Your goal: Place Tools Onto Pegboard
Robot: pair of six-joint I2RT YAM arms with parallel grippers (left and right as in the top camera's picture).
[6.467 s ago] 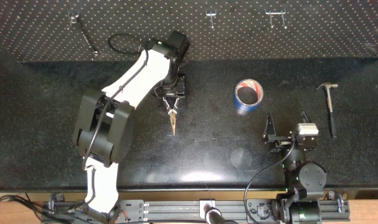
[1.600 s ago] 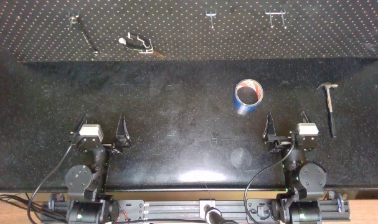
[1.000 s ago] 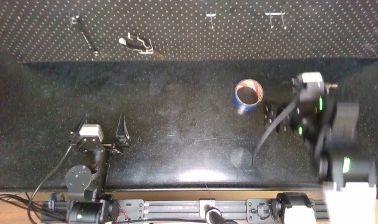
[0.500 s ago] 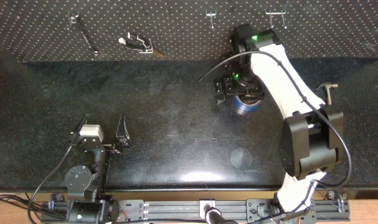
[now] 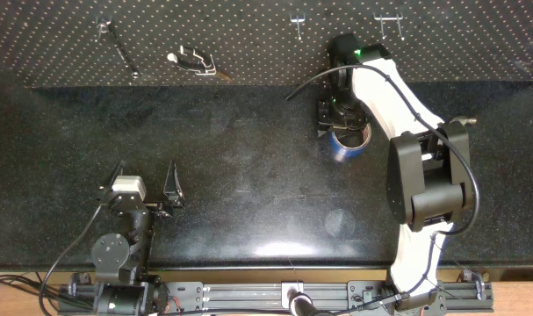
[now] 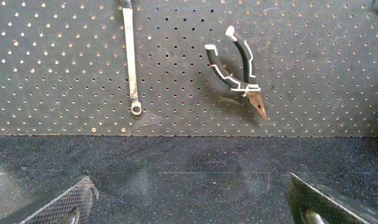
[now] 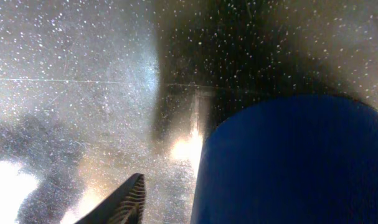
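Right fingers (image 7: 123, 202) beside tape roll (image 7: 288, 162), pliers (image 6: 237, 65) hung

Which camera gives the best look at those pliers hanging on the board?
The left wrist view: the pliers hang facing it, with handles and nose plain against the pegboard. The top view shows them small, near its upper edge, with little detail. The right wrist view looks closely at the blue tape and worktop instead.

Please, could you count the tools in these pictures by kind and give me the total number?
Wrench: 1
Pliers: 1
Tape roll: 1
Hammer: 1 (mostly hidden)
Total: 4
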